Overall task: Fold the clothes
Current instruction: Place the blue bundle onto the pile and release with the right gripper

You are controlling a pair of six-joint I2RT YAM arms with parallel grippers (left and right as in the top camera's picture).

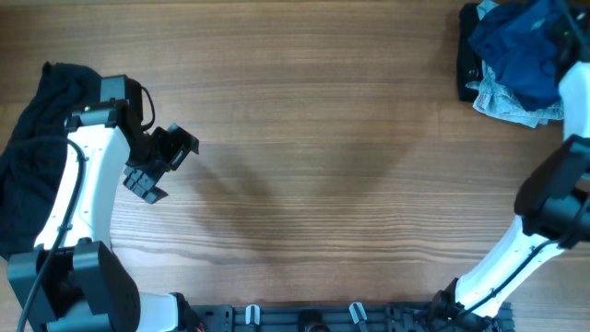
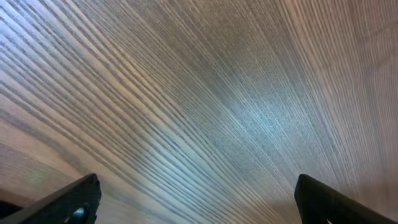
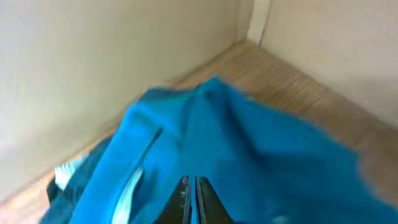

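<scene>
The right pincer (image 3: 191, 198) is out of sight from overhead. The right arm (image 1: 553, 198) runs off the frame's right edge beside the heap (image 1: 512, 55) in the far right corner. Only the wrist view shows the pincer, and that view is blurred. Its fingers are drawn in to a thin slit, with the blue shirt (image 3: 249, 155) bunched against the tips, so they seem to pinch it. The shirt fills the lower half of that view and is cut off at the bottom. A pale scrap peeks out at its lower left, too smeared to name. Behind it are a plain cream wall (image 3: 93, 62) and a strip of wood.

The black garment (image 1: 37, 129) lies at the left edge of the tabletop (image 1: 323, 138), partly under the left arm (image 1: 88, 184) and cropped by the frame.

The left arm reaches forward from its base and bends inward. The left pincer (image 1: 159, 166) is turned toward the middle of the tabletop, well clear of both garments. It is spread wide, with only the two dark fingertips showing in the bottom corners of its wrist view and bare wood between them.

The tabletop is brown wood with long straight grain. The heap is crumpled navy cloth over pale denim. The black garment is limp and matte. The shirt is smooth, rising in one soft ridge.
</scene>
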